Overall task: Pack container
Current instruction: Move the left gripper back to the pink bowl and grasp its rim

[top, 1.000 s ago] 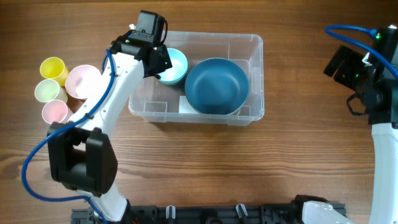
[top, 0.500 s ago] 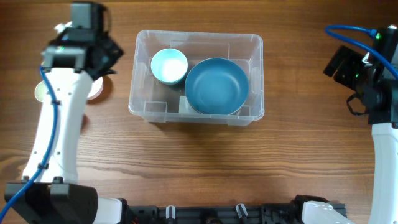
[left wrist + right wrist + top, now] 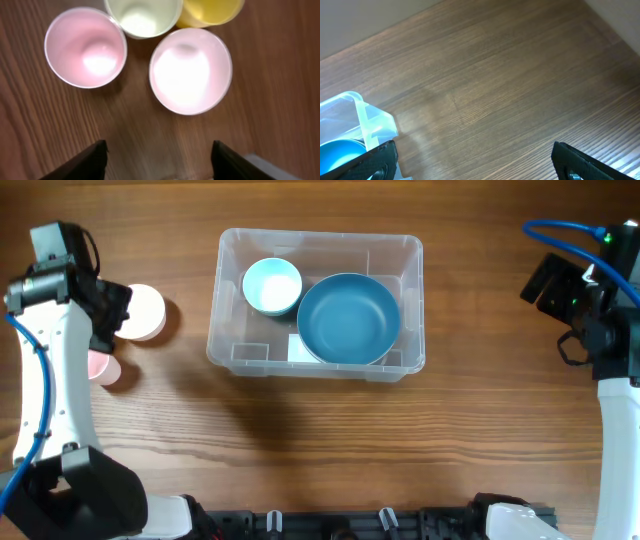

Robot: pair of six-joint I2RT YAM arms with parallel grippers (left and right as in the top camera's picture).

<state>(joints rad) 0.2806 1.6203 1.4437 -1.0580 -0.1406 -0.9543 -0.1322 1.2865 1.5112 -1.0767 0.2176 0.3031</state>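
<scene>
Overhead, the left arm (image 3: 45, 390) hides cups at 9 o'clock; only parts of the large pale pink cup and one small pink cup (image 3: 103, 368) show; the left wrist view crops the yellow cup (image 3: 215, 10) and green cup (image 3: 142, 17) at 12 o'clock; the right wrist view cuts the container (image 3: 370, 125) at 8 o'clock.

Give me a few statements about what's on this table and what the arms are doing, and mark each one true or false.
1. The container holds a light blue bowl and a dark blue bowl. True.
2. The left gripper grips a cup. False: it is open and empty, above the cups.
3. Four cups stand outside the container. True.
4. The right gripper clamps the container's rim. False: it is open over bare wood, apart from the container.
</scene>
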